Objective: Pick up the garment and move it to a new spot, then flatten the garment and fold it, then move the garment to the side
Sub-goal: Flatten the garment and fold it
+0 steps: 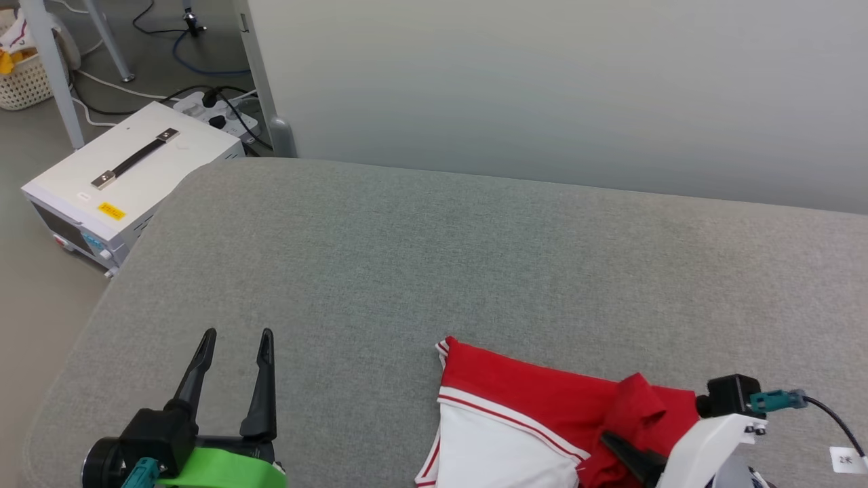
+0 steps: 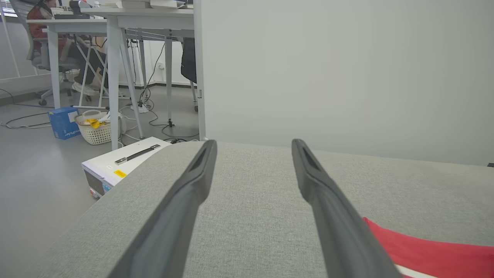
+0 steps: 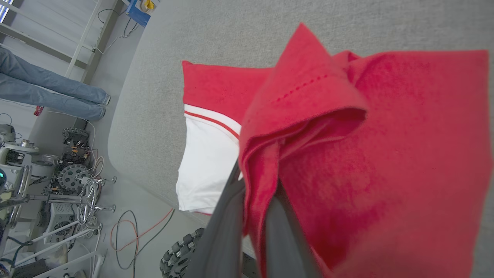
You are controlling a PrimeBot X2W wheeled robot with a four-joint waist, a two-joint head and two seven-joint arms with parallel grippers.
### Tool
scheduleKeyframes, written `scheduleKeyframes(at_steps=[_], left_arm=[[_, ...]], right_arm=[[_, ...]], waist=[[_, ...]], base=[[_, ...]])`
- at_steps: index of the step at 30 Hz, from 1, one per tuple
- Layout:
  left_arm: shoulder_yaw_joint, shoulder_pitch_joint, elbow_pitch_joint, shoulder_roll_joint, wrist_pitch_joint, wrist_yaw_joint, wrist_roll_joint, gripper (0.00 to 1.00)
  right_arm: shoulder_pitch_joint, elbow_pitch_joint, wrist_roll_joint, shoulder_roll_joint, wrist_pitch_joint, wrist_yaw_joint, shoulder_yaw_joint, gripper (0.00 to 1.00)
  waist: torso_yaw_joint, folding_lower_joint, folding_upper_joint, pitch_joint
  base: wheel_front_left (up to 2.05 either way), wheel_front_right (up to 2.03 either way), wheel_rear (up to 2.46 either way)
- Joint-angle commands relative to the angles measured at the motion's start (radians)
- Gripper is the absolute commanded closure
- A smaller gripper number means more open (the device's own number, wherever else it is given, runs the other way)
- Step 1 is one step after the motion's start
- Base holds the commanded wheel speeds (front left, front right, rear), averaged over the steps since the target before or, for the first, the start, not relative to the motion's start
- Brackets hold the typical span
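The garment [image 1: 542,400], red with a white sleeve and striped trim, lies at the near right of the grey padded table [image 1: 420,271]. My right gripper [image 1: 620,447] is shut on a raised fold of its red cloth; in the right wrist view the garment [image 3: 347,154] drapes over the pinching fingers [image 3: 231,231]. My left gripper [image 1: 234,339] stands open and empty over bare table at the near left, well apart from the garment. In the left wrist view its fingers [image 2: 193,185] spread wide, and a red edge of the garment [image 2: 432,251] shows at the lower right.
A white box with a black handle [image 1: 129,176] sits on the floor off the table's far left corner, with a power strip and cables [image 1: 217,112] behind it. A pale wall panel [image 1: 542,88] runs along the table's far edge. A person's legs [image 3: 50,92] stand beyond the table's side.
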Motion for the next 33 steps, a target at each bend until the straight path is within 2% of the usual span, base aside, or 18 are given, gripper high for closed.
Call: scheduleKeyframes(at_steps=[1, 5, 11, 18, 19, 20, 21, 28, 33], left_arm=[[0.001, 0.012, 0.003, 0.007, -0.006, -0.003, -0.009, 0.0], [0.009, 0.01, 0.003, 0.007, -0.006, -0.003, -0.01, 0.0], [0.008, 0.003, 0.008, 0.004, -0.006, -0.003, -0.01, 0.0], [0.0, -0.005, 0.01, 0.005, -0.006, -0.003, -0.013, 0.0], [-0.001, -0.007, 0.01, 0.005, -0.006, -0.003, -0.014, 0.0], [-0.002, -0.008, 0.011, 0.006, -0.006, -0.003, -0.014, 0.0], [-0.003, -0.009, 0.011, 0.006, -0.006, -0.003, -0.015, 0.0], [0.002, -0.015, 0.015, 0.01, -0.006, -0.003, -0.017, 0.0], [-0.002, -0.015, 0.019, 0.006, -0.006, -0.003, -0.014, 0.0]], right_arm=[[-0.023, -0.003, 0.007, 0.008, 0.006, -0.001, 0.015, 1.0], [-0.062, 0.029, 0.026, 0.022, 0.003, -0.001, 0.075, 1.0], [-0.145, 0.142, 0.114, 0.023, -0.082, -0.001, 0.172, 1.0], [-0.233, 0.296, 0.119, 0.023, -0.154, -0.001, 0.265, 1.0], [-0.242, 0.314, 0.117, 0.023, -0.158, -0.001, 0.275, 0.94], [-0.253, 0.334, 0.111, 0.023, -0.163, -0.001, 0.288, 0.13], [-0.262, 0.343, 0.114, 0.023, -0.165, -0.001, 0.305, 0.0], [-0.308, 0.339, 0.225, 0.023, -0.202, -0.001, 0.423, 0.0], [-0.346, 0.341, 0.232, 0.023, -0.235, -0.001, 0.444, 0.0]], waist=[[0.012, 0.0, 0.012, 0.001], [0.02, 0.0, 0.012, 0.005], [0.034, 0.0, 0.012, 0.01], [0.048, 0.0, 0.012, 0.021], [0.05, 0.0, 0.012, 0.023], [0.052, 0.0, 0.012, 0.025], [0.053, 0.0, 0.012, 0.028], [0.054, 0.0, 0.012, 0.037], [0.046, 0.0, 0.012, 0.034]], base=[[0.0, 0.0, 0.0], [0.0, 0.0, 0.0], [0.0, 0.0, 0.0], [0.0, 0.0, 0.0], [0.0, 0.0, 0.0], [0.0, 0.0, 0.0], [0.0, 0.0, 0.0], [0.0, 0.0, 0.0], [0.0, 0.0, 0.0]])
